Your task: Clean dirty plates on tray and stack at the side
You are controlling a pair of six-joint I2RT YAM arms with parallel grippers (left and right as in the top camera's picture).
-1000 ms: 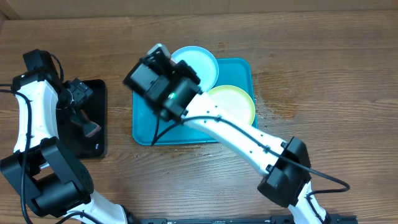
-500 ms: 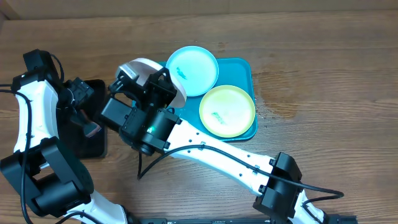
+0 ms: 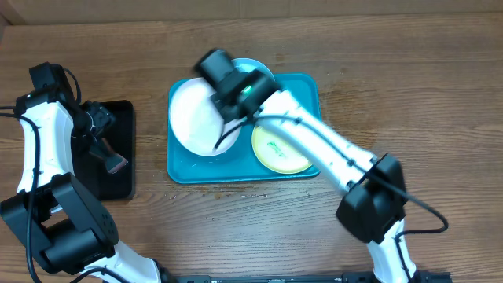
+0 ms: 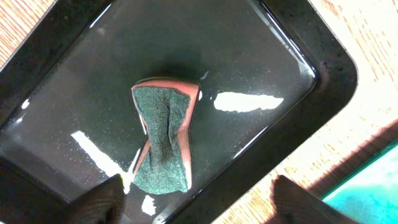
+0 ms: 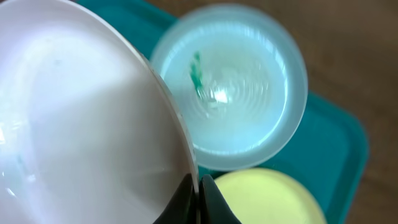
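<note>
White plate held up for a wipe

From above, the right claw (image 3: 226, 110) holds the small round white plastic plate (image 3: 192, 118) at 9 o'clock over the big turquoise plastic tray (image 3: 310, 86). Left wrist: the left claw (image 4: 202, 196) hangs wide apart above a green-and-orange sponge (image 4: 163, 138), probably to grab it. Right wrist: fingers (image 5: 185, 202) pinch the plate's rim.

White plate (image 3: 196, 118) (turquoise tray (image 3: 228, 170))
</note>
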